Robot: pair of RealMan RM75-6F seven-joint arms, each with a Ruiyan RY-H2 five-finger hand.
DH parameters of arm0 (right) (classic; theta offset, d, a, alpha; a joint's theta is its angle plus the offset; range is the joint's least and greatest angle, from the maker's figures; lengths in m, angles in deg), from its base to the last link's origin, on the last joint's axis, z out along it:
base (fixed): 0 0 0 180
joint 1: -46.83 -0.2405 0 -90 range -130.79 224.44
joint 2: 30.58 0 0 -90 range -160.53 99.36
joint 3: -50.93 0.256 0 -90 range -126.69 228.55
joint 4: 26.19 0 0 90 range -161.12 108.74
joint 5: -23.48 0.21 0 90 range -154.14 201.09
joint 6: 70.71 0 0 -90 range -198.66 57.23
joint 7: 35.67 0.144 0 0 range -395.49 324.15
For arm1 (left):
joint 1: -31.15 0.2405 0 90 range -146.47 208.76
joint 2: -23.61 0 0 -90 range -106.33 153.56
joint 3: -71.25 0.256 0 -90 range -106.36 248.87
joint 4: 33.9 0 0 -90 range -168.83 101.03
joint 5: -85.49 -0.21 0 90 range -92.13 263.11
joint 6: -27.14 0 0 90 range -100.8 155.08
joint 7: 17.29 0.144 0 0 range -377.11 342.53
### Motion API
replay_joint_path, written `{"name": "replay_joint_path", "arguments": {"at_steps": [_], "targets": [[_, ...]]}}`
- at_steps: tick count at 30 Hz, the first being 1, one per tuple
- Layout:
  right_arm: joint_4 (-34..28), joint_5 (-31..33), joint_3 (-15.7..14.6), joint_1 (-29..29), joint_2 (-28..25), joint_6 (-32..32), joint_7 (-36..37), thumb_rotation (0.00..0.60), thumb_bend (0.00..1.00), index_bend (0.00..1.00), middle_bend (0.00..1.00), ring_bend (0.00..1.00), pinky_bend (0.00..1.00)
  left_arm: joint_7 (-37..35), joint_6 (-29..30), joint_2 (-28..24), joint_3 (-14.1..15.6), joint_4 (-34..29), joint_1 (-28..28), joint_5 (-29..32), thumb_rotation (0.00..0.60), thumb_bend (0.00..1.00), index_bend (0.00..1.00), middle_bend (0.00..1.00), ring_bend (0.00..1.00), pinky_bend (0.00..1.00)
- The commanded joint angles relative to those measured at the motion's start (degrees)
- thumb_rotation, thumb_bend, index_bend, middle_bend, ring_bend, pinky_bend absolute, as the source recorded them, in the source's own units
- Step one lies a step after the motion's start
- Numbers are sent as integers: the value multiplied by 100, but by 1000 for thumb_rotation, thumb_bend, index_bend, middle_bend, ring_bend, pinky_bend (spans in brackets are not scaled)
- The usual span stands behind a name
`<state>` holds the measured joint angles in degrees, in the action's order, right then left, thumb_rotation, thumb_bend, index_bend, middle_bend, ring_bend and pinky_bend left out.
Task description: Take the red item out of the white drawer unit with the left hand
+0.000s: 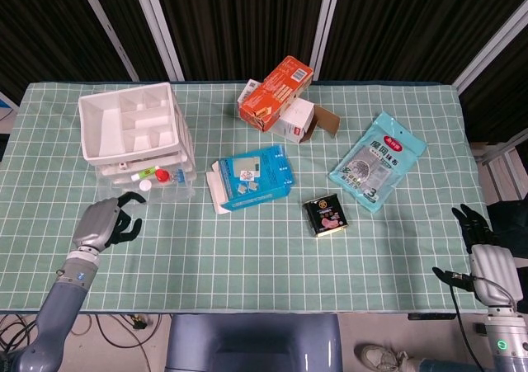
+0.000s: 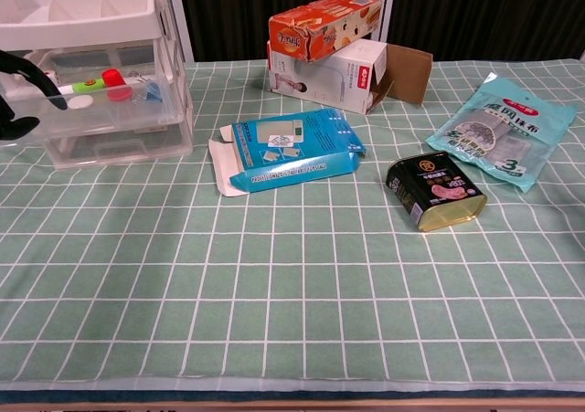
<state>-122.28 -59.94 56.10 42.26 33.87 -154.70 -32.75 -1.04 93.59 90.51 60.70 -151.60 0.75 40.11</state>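
The white drawer unit (image 1: 106,129) stands at the table's back left, also seen in the chest view as the drawer unit (image 2: 166,58). Its middle clear drawer (image 1: 184,187) is pulled out toward me. Inside lies the red item (image 1: 164,175), a small round red piece (image 2: 112,77), beside a green and white tube (image 1: 142,172). My left hand (image 1: 103,223) is at the drawer's front left corner, with its dark fingers (image 2: 35,76) hooked over the rim. My right hand (image 1: 487,256) hangs off the table's right edge, holding nothing, fingers apart.
An opened blue carton (image 1: 247,176) lies right of the drawer unit. A dark tin (image 1: 325,214) and a teal pouch (image 1: 378,160) lie further right. An orange box (image 1: 275,91) rests on a white box (image 1: 299,118) at the back.
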Motion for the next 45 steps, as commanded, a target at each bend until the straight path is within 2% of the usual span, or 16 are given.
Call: {"name": "replay_joint_path", "arguments": {"at_steps": [1,11,15,21,28,32,37,41,45], "targets": [[1,-2,-1,1,0,-1,0,600,65,0,0,0,223,-8,-15,-21,21,-26,3,-20,600,448,354,1000,989,1000],[0,-2,-1,0,3,-1,-6,600,65,0,0,0,223,-66,-40,-87,69,-66,7,-86,600,446,344,1000,989,1000],[1,-2,-2,1,2,-1,-3,600,65,0,0,0,223,-110,14,-101,55,-59,24,-160,600,391,293,1000,989,1000],[0,-4,-3,1,2,0,-1,600,65,0,0,0,223,-86,196,-186,-12,-72,35,-436,600,326,286,1000,989,1000],[-6,3,-1,3,0,0,2,600,65,0,0,0,223,240,206,-459,-167,-128,-159,-661,600,317,286,1000,992,1000],[-4,-2,-2,5,-4,-4,9,600,65,0,0,0,223,583,-14,-655,-320,-21,-455,-475,600,297,286,1000,998,1000],[-3,1,-3,1,-5,9,15,600,65,0,0,0,223,1158,-505,-912,-433,227,-962,122,600,278,287,1000,1000,1000],[-5,2,-6,-1,-8,18,22,600,65,0,0,0,223,1692,-827,-1023,-371,479,-1357,529,600,278,293,1000,1000,1000],[-7,8,-4,0,-10,19,28,600,65,0,0,0,223,2217,-984,-964,-191,741,-1681,764,600,278,361,1000,1000,1000]]}}
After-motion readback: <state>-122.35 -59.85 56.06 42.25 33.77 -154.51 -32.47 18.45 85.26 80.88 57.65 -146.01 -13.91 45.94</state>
